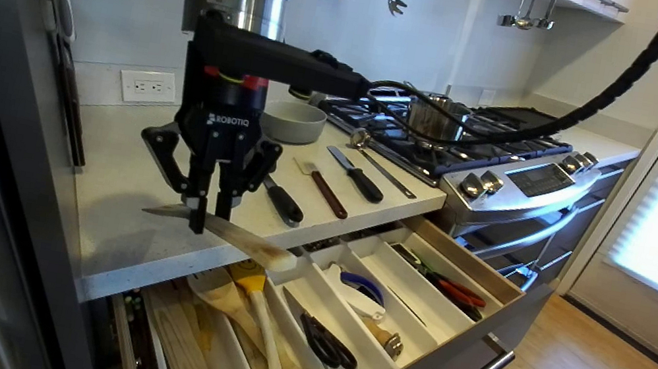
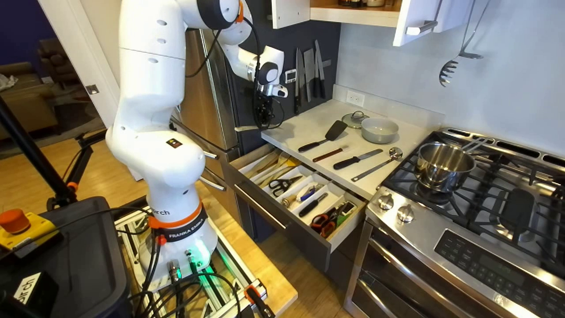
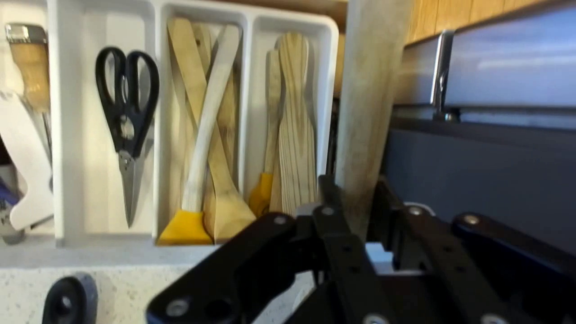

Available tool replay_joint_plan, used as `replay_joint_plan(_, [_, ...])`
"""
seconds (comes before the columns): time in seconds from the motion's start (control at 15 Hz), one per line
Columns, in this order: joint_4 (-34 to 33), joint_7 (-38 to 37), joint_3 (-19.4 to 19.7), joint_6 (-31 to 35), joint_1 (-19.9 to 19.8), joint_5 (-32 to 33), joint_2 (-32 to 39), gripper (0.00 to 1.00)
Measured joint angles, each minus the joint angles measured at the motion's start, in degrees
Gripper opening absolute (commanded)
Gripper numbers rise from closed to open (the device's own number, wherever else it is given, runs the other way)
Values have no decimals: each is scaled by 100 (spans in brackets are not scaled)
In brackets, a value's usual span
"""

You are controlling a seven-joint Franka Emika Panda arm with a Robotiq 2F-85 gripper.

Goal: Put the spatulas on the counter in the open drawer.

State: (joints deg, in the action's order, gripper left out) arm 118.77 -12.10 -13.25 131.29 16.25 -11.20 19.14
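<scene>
Stage in hand, as judged: transfer of one utensil, lifted and not yet set down. The gripper [image 1: 209,220] has its jaws drawn in to a narrow gap, pinching the pale wooden spatula [image 1: 249,242] across its shaft between the fingers [image 1: 197,220]. In the wrist view (twelve o'clock taken as the top), the spatula runs from the fingertips toward twelve, roughly in line with the compartments of the drawer [image 2: 304,240], and shows just outside the tray wall [image 3: 327,90] on its three o'clock side. The end compartment [image 3: 258,85] bears at eleven o'clock from the fingertips and holds wooden utensils [image 3: 297,153].

On the counter [image 2: 304,121], in an exterior view, the dark-bladed spatula [image 2: 334,131] lies at about three o'clock from the gripper; the slim black-handled spatula [image 2: 348,162] lies further off, toward four. Whether the brown-handled utensil [image 2: 331,153] between them counts as a spatula cannot be settled.

Next move, as judged: shift toward nine o'clock in the wrist view until the shaft stands over a compartment, bring the trailing end clear of the counter's front edge, lower it level, then part the jaws.
</scene>
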Motion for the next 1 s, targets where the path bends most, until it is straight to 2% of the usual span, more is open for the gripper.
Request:
replay_joint_plan(0.27, [413, 80, -18, -829, -103, -244, -309, 6])
replay_joint_plan(0.53, [678, 187, -10, -1350, -211, -395, -296, 6])
replay_joint_plan(0.73, [796, 301, 38, -1291, -250, -360, -165, 6])
replay_joint_plan(1.0, [825, 342, 143, -563, -246, -45, 166, 6])
